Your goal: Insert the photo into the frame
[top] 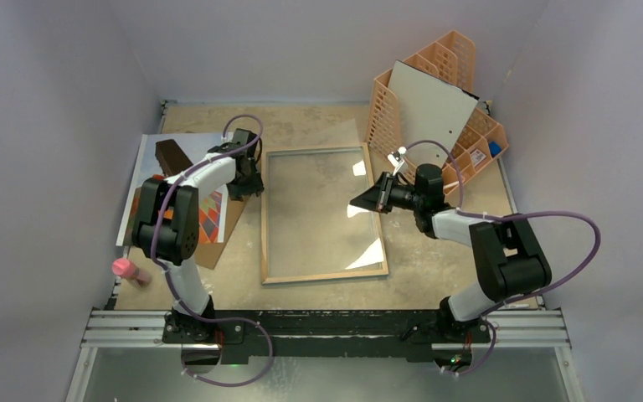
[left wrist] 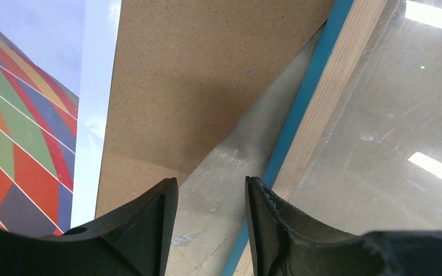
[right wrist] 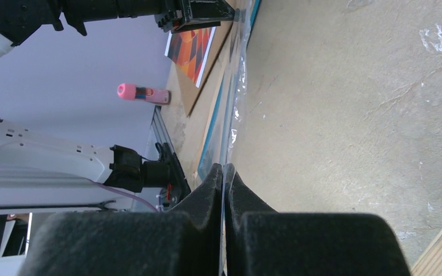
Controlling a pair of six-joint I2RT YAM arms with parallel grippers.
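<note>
Wood-backed, blue-edged frame (top: 326, 276) flat; clear pane (top: 326, 193) edge pinched in right jaws.

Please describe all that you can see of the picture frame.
The frame is a thin rectangle lying flat at mid-table with its light, wood-looking back rim up and a blue edge showing along its left side. Its clear pane reflects light. The shut right hand seems to pinch the pane's edge. The open left hand hovers by its left rail.

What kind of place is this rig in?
Probably a lab test cell: plain walls box in a scuffed table, and two arms sit bolted to a metal rail at its edge.
</note>
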